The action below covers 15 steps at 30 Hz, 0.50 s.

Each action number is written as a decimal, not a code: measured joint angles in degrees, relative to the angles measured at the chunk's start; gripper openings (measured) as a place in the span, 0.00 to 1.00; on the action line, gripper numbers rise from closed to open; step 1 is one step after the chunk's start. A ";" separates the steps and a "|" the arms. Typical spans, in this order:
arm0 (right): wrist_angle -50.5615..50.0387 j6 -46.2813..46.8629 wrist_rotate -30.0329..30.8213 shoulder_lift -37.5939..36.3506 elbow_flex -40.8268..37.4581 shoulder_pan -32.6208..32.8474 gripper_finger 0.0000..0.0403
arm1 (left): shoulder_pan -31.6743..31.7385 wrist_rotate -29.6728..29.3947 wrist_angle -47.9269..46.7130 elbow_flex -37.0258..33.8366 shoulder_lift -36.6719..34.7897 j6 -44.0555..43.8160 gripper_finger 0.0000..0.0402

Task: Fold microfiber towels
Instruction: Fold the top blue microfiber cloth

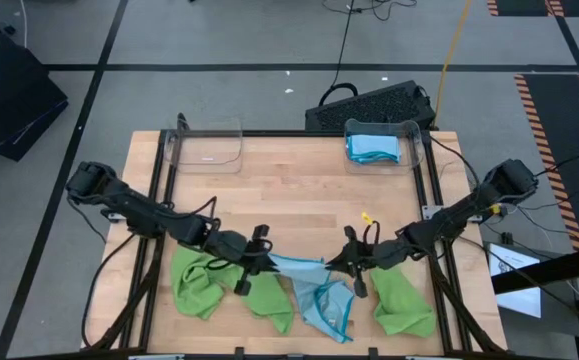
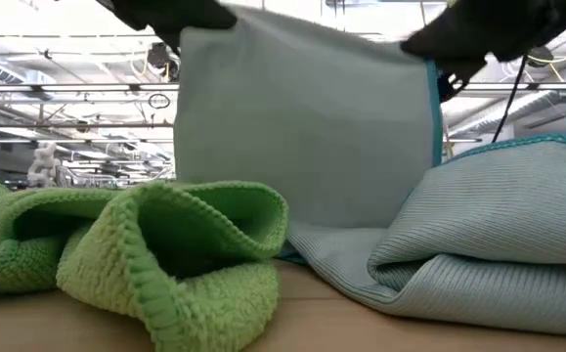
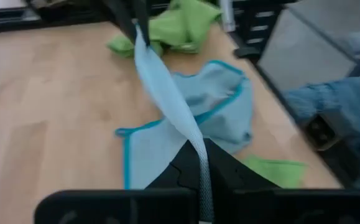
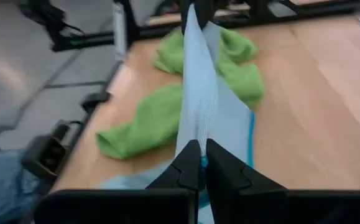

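A light blue microfiber towel (image 1: pixel 297 268) with teal edging is stretched between my two grippers above the table's near middle. Its upper edge runs taut from one gripper to the other. The cloth hangs below like a sheet (image 2: pixel 307 127), and its lower part lies bunched on the table (image 1: pixel 327 308). My left gripper (image 1: pixel 261 262) is shut on its left corner and my right gripper (image 1: pixel 347 262) is shut on its right corner. Lime green towels lie crumpled at the near left (image 1: pixel 199 282), near middle (image 1: pixel 271 302) and near right (image 1: pixel 405 306). My left gripper pinches the blue towel's upper left corner (image 3: pixel 199 163) between its two fingers, coming level and slightly downward from the table's left. The edge runs taut from there to the other gripper. The cloth hangs below, its lower end on the table. My right gripper pinches the towel's upper right corner (image 4: pixel 202 147) between its two fingers, slanting slightly down from the table's right. The top edge (image 4: pixel 198 74) is drawn taut toward the left gripper. The rest hangs down onto the wood.
At the far edge stand two clear bins: the left one (image 1: pixel 209 146) shows nothing inside, the right one (image 1: pixel 377 148) holds folded blue towels. Bare wood lies between the bins and the grippers. A small yellow bit (image 1: pixel 366 216) shows on my right gripper's cable loop, right of centre.
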 joint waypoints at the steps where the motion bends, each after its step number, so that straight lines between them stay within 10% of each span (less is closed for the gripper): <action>1: -1.36 0.87 1.00 -0.04 0.02 -0.16 0.02 | 0.41 -0.69 -1.15 0.00 0.04 0.00 0.03; 15: -9.30 6.57 2.19 2.56 -0.24 -4.50 0.02 | 8.27 1.94 -3.31 -0.02 7.37 -0.88 0.04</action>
